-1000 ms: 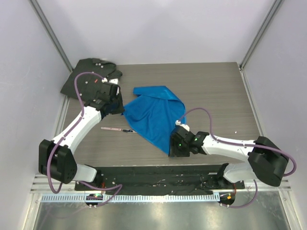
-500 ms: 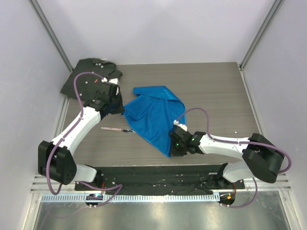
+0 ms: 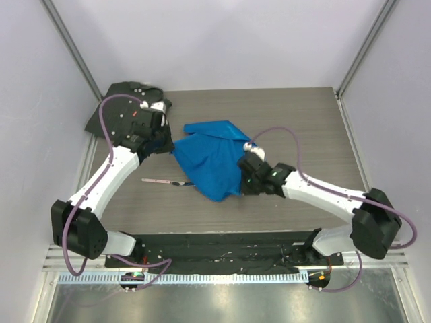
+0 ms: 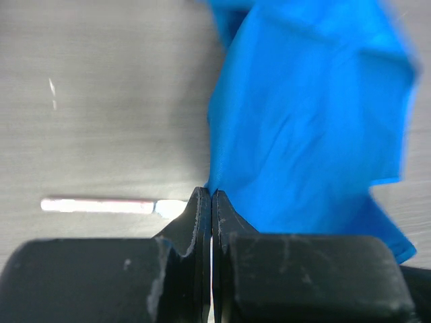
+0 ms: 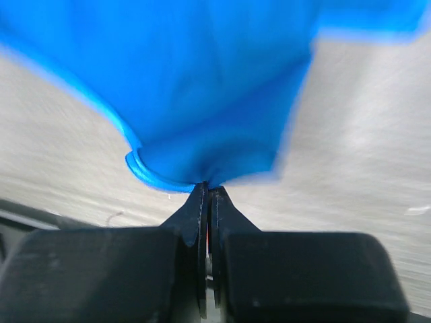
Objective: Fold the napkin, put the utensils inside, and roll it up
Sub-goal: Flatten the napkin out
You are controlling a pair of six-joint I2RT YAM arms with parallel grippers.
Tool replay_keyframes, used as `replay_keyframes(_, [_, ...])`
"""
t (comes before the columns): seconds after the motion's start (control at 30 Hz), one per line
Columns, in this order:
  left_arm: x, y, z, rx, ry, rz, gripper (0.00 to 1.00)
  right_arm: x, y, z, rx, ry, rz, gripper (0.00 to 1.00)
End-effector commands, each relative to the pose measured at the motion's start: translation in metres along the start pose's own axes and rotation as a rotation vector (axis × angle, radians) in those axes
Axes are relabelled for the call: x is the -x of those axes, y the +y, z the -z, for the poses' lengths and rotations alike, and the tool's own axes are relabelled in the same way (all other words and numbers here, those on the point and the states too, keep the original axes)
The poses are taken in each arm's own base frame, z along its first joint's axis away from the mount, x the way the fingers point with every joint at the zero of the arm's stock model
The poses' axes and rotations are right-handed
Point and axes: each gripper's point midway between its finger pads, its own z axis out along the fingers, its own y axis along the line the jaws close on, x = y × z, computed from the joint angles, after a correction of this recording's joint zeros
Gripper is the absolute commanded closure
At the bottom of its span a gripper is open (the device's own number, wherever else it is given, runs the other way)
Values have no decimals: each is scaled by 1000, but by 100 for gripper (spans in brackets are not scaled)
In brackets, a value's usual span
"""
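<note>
The bright blue napkin (image 3: 212, 160) lies crumpled in the middle of the table, stretched between both arms. My left gripper (image 3: 170, 152) is shut on its left corner (image 4: 214, 190). My right gripper (image 3: 241, 179) is shut on its near right corner (image 5: 209, 180), which is lifted and drawn back over the cloth. The knife (image 3: 163, 182), pale handle and silver blade, lies flat on the table left of the napkin's near edge; in the left wrist view the knife (image 4: 108, 205) sits just beyond my fingers, its blade tip under the cloth.
A dark grey-black shirt (image 3: 128, 108) is bunched in the far left corner. Grey walls close the table (image 3: 303, 128) on three sides. A black strip (image 3: 222, 245) runs along the near edge between the arm bases.
My right gripper has shut on the napkin's near corner and carried it up and away from the near edge, folding the cloth over. The left gripper has shifted slightly away.
</note>
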Motion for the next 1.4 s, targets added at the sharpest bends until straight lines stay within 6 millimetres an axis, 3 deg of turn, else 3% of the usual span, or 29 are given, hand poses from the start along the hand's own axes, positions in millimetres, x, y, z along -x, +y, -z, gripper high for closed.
replay_keyframes(0.0, [65,-23,39,-60,-166,34,100,92,-23,64,-66,-231,30,99])
replay_keyframes(0.1, [94,-34,66,-90,-237,53,100,145,-35,118,-104,-388,50,99])
replay_keyframes(0.13, [110,-40,83,-108,-280,67,100,170,-32,148,-108,-478,43,99])
replay_keyframes(0.23, [131,-47,114,-139,-351,77,100,195,-38,199,-150,-583,80,99])
replay_keyframes(0.33, [153,-54,162,-184,-440,83,100,225,-27,274,-86,-745,58,99])
replay_keyframes(0.37, [162,-57,187,-205,-485,85,100,226,-26,291,-65,-776,53,99])
replay_keyframes(0.53, [172,-56,257,-253,-592,88,100,236,-20,373,51,-934,33,99])
replay_keyframes(0.63, [172,-55,290,-285,-645,100,100,236,-20,400,83,-985,30,99])
replay_keyframes(0.7, [172,-59,300,-322,-667,103,100,239,-22,403,68,-1000,24,99])
replay_keyframes(0.77, [172,-63,294,-337,-655,95,100,243,-23,398,42,-1000,33,99])
replay_keyframes(0.9, [174,-72,234,-298,-530,55,100,264,-37,359,-150,-968,47,99])
replay_keyframes(0.93, [176,-74,206,-270,-478,43,100,270,-38,349,-169,-960,61,99])
replay_keyframes(1.0, [181,-76,186,-249,-451,33,100,284,-55,333,-216,-944,39,99])
replay_keyframes(1.03, [187,-78,167,-236,-437,22,100,294,-52,311,-176,-912,50,99])
replay_keyframes(1.07, [191,-78,159,-227,-438,20,100,306,-74,302,-212,-906,12,99])
replay_keyframes(1.13, [206,-77,135,-200,-446,5,100,326,-80,272,-170,-867,16,99])
replay_keyframes(1.2, [218,-75,116,-173,-462,-10,100,349,-100,265,-176,-877,-13,99])
replay_keyframes(1.23, [230,-76,94,-164,-473,-36,100,364,-100,241,-140,-844,-5,99])
replay_keyframes(1.27, [240,-79,91,-166,-497,-47,100,376,-113,238,-146,-850,-27,99])
replay_keyframes(1.33, [258,-82,79,-161,-527,-77,100,405,-113,248,-117,-900,-24,99])
replay_keyframes(1.37, [277,-88,74,-166,-562,-99,100,419,-118,226,-104,-866,-22,99])
